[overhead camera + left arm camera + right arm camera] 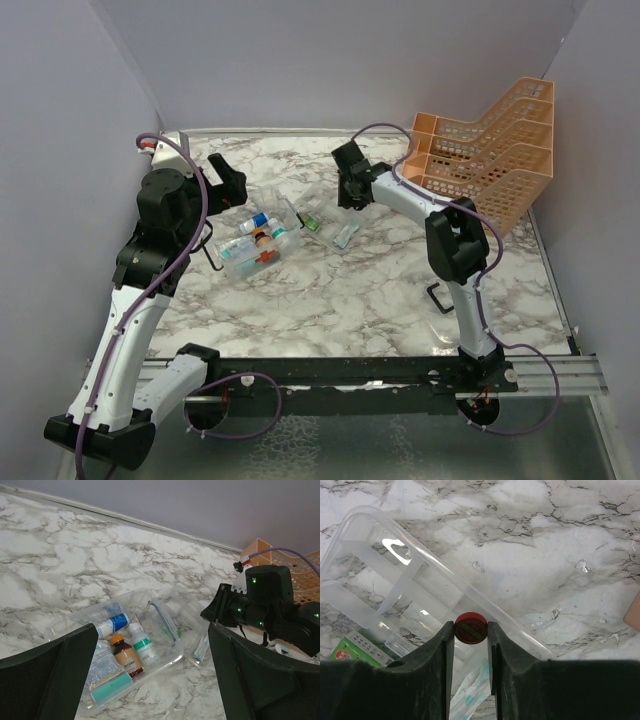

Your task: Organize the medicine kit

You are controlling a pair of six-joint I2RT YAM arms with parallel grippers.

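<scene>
The medicine kit point(250, 262) is a clear box standing open at the table's left centre. In it lie a brown bottle with an orange cap point(126, 657), a white bottle with a green label point(143, 647), a white and blue bottle point(112, 625) and a teal sachet point(107, 687). My left gripper point(232, 186) hangs open above and just behind the box, with nothing between its fingers. My right gripper point(471, 631) is shut on a small round red tin point(471, 626). It holds the tin above a clear divided tray point(380, 570) that lies right of the box.
A green packet point(359, 650) and a white and teal sachet point(470, 692) lie in the tray. A black U-shaped handle point(438, 298) rests on the marble near the right arm. An orange mesh rack point(495, 160) stands at the back right, against the wall.
</scene>
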